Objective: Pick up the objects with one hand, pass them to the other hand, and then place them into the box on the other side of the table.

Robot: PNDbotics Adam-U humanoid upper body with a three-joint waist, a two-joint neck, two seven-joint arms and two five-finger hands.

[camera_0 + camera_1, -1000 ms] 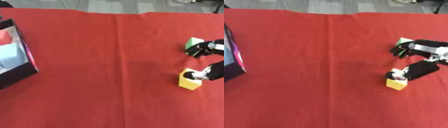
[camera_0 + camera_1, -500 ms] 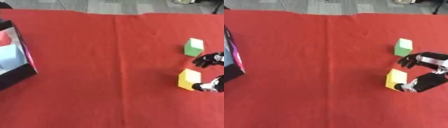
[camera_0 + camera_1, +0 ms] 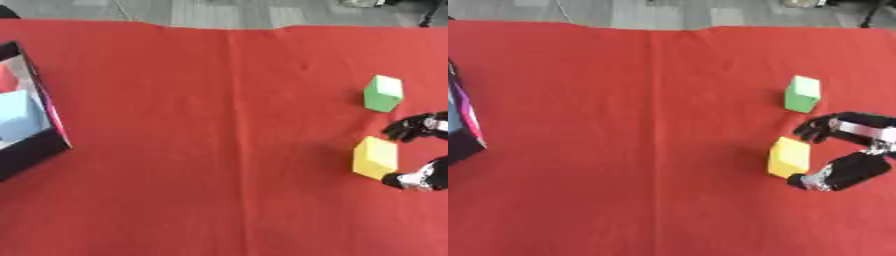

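Red cloth covers the desk [image 3: 649, 125] edge to edge.

Item 1: yellow block [image 3: 788, 157], lying on the cloth at the right side, unlifted.

Item 2: green block [image 3: 802, 93], just beyond the yellow one, a little apart from it, untouched.

Item 3: right robot hand [image 3: 846, 150], black with silver parts, entering from the right edge. Fingers [image 3: 814, 129] reach over the block's far right corner and the thumb [image 3: 820, 178] sits at its near right corner; the hand is spread wide around that side, holding nothing. Contact at the thumb tip cannot be confirmed.

Item 4: box [image 3: 24, 125], dark-walled with pale blue contents, at the far left edge, well apart from both blocks.

Item 5: left robot hand, not shown in either view.

Step in hand, as judged: the first pick, at the approach-to-grasp stage. Next move calls for closing fingers and thumb on opposite faces of the yellow block, then lifting it toward the desk's middle for the handover.
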